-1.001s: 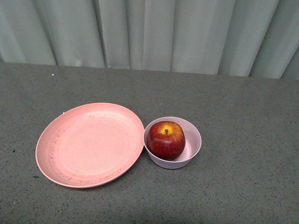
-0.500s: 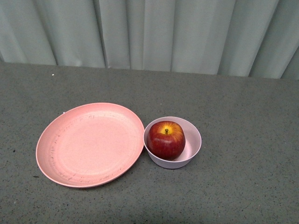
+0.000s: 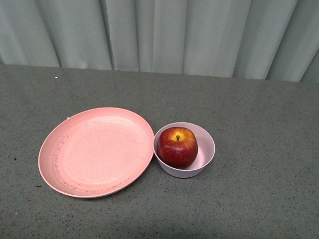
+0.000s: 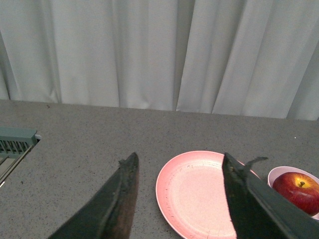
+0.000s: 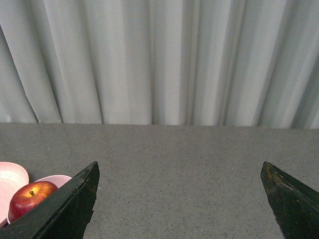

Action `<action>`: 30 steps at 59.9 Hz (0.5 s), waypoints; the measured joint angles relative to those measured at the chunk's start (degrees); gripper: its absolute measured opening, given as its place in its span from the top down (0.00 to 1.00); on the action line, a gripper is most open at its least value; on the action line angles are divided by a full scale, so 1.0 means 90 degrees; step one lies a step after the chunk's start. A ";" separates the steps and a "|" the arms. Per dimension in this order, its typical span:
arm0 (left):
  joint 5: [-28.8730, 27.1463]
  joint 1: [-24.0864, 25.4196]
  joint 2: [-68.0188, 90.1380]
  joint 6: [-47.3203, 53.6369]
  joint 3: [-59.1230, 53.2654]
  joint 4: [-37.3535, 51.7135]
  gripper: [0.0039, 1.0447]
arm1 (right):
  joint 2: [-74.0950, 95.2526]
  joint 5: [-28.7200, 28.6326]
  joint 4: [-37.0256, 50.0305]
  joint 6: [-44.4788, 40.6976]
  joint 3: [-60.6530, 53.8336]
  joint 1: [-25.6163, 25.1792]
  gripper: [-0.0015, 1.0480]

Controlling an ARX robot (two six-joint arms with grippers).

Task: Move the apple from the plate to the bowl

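Observation:
The dark-red apple [image 3: 177, 147] sits upright inside the small pale pink bowl [image 3: 207, 144], stem up. Beside it on the left lies the wide salmon-pink plate [image 3: 94, 152], bare, its rim touching the bowl. Neither arm shows in the front view. In the left wrist view my left gripper [image 4: 179, 162] is open and held back above the table, with the plate [image 4: 194, 191] between its fingers and the apple [image 4: 299, 191] and bowl [image 4: 279, 173] past one fingertip. My right gripper [image 5: 179, 167] is wide open over bare table, apple [image 5: 30, 198] and bowl [image 5: 57, 179] off to one side.
A grey speckled table top [image 3: 259, 114] carries everything, and a pale pleated curtain [image 3: 164, 35] hangs along its far edge. A grey-green slotted fixture [image 4: 15, 142] shows at the table's edge in the left wrist view.
The front view has shifted a few pixels, so plate and bowl sit slightly higher in the frame. Apple, bowl and plate keep the same places relative to each other.

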 joint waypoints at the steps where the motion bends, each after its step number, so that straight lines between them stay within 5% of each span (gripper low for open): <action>1: 0.0000 0.0000 0.0000 0.0000 0.0000 0.0000 0.32 | 0.0000 0.0000 0.0000 0.0002 0.0000 0.0000 0.09; 11: 0.0000 0.0000 -0.0002 0.0002 0.0000 0.0000 0.05 | 0.0000 0.0000 0.0000 0.0000 0.0000 0.0000 0.09; 30: 0.0000 0.0000 -0.0002 0.0015 0.0000 0.0000 0.06 | 0.0000 0.0000 0.0000 0.0000 0.0000 0.0000 0.09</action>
